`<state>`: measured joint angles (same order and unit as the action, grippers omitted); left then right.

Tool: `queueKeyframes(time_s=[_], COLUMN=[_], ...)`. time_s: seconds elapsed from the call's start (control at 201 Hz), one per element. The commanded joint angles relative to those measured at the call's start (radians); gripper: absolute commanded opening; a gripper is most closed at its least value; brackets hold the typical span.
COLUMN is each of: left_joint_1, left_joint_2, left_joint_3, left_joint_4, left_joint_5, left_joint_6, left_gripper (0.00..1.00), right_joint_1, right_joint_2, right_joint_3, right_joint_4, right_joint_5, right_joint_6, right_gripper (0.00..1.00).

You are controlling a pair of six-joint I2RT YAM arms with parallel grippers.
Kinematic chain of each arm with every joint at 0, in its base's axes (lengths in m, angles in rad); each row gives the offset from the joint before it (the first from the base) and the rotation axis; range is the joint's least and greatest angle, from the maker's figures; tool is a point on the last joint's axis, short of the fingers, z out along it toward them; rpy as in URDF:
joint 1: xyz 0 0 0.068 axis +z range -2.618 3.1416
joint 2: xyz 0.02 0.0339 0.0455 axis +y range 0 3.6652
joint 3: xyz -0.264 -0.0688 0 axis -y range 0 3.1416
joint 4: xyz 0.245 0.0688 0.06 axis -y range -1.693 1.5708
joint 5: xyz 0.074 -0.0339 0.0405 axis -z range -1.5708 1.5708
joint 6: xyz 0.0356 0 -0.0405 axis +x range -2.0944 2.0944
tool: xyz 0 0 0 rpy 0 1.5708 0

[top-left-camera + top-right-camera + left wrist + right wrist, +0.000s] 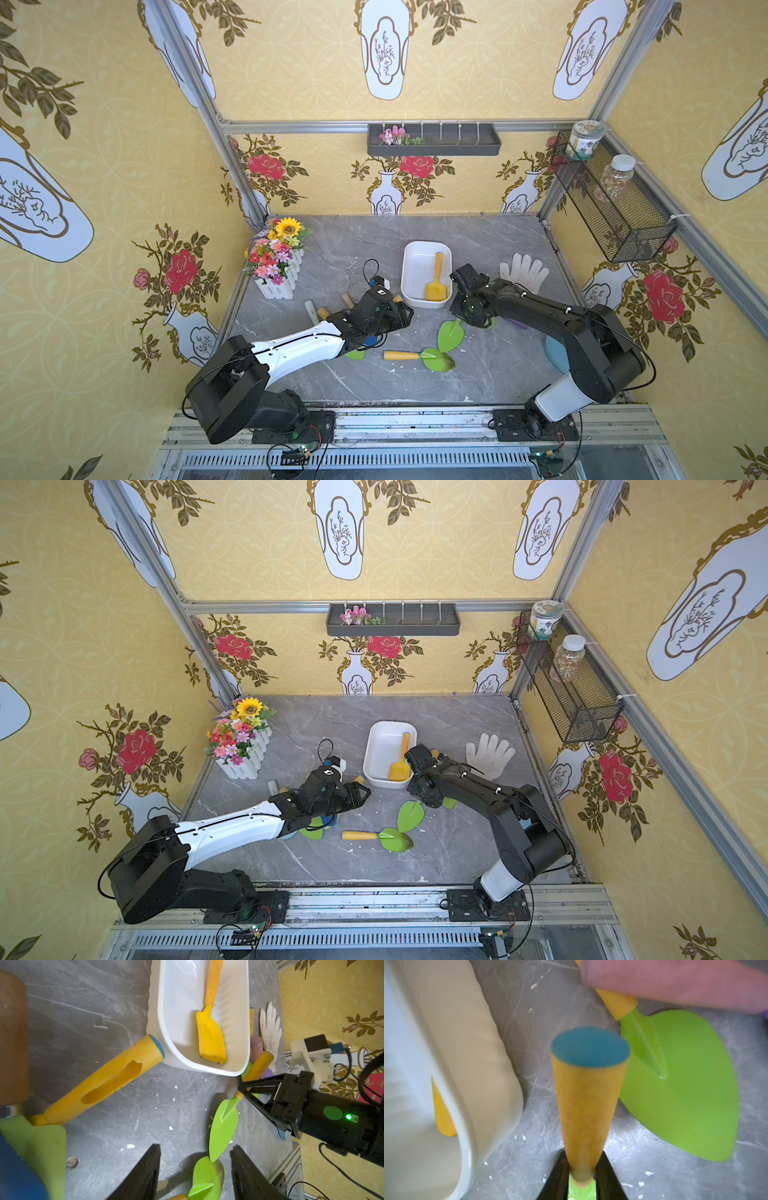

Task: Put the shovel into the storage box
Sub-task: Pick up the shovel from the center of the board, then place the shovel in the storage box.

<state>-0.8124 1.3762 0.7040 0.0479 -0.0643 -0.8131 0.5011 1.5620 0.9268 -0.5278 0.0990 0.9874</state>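
On the grey table (478,374), the white storage box (415,266) holds 1 yellow shovel (436,280). My left gripper (402,318) hangs near it, jaws partly apart, nothing between them. My right gripper (242,1089) is clamped on the neck of a green shovel (223,1126), which is outside the box, just beside its near corner.

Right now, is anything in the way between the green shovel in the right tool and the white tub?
Nothing visible. The right tool is shut on the green-bladed, yellow-handled shovel, and only bare grey tabletop separates it from the white plastic storage box. An all-yellow shovel already lies inside, leaving room.
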Motion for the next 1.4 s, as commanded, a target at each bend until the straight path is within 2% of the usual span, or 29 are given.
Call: queueKeyframes(time_s=[0.0,0.373,0.612,1.15,1.399], left_joint_1=[0.011,0.043,0.065,0.071,0.071], left_joint_2=[-0.006,-0.007,-0.018,-0.067,-0.097], left_joint_3=[0.01,0.029,0.022,-0.038,-0.07], left_joint_4=[-0.006,-0.017,-0.019,-0.014,-0.011], left_joint_5=[-0.008,0.005,0.017,0.022,0.015], left_joint_6=[-0.003,0.002,-0.016,-0.053,-0.067], left_gripper=[0.59,0.58,0.59,0.59,0.59], right_joint_1=[-0.002,-0.004,-0.001,-0.001,-0.004], right_joint_2=[-0.039,-0.148,-0.124,0.219,0.391], right_joint_3=[0.004,0.065,0.196,0.641,0.789], right_joint_4=[-0.046,-0.164,-0.2,-0.194,-0.187], right_joint_5=[0.033,0.101,0.092,0.033,0.028], right_joint_6=[-0.042,-0.131,-0.216,-0.409,-0.456], right_gripper=[0.24,0.21,0.21,0.21,0.21])
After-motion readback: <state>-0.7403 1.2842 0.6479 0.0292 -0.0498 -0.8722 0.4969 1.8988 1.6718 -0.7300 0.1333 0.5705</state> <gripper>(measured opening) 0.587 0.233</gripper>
